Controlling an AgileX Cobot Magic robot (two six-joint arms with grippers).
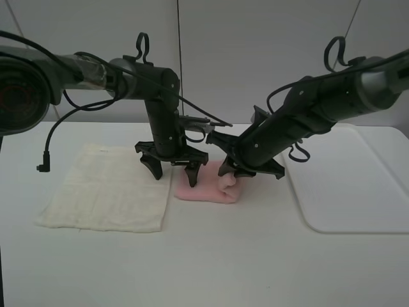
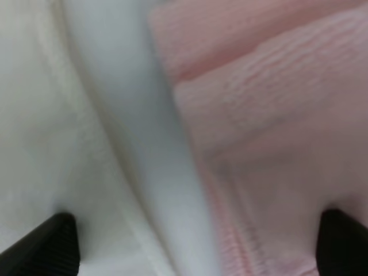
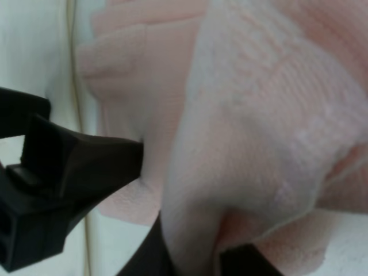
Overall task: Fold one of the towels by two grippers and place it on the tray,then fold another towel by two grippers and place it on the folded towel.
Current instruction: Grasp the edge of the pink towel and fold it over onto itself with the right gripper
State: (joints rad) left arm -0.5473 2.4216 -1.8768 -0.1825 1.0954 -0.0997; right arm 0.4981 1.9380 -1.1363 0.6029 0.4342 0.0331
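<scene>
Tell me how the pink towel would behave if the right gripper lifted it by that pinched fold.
Probably floppy: the pink towel bunches into a soft hump where the right gripper pinches it, so the free part would likely droop and unfold. Probably light, since one small pinch holds that hump up. Its looped terry surface likely resists slipping.

The large flat white plastic tray (image 1: 358, 192) runs off the high view's edge at three o'clock, so its far end is unseen. The right black claw gripper (image 1: 229, 176) has its tips buried in a raised fold of the pink terry towel (image 1: 204, 190), whose rear edge at twelve o'clock the arms cover. The left wrist view is wholly blurred. There the cream-white terry towel (image 2: 40, 115) shows no weave, and the picture's edge cuts off all but the fingertips (image 2: 49, 244) of the left black claw gripper (image 1: 174, 171).
</scene>
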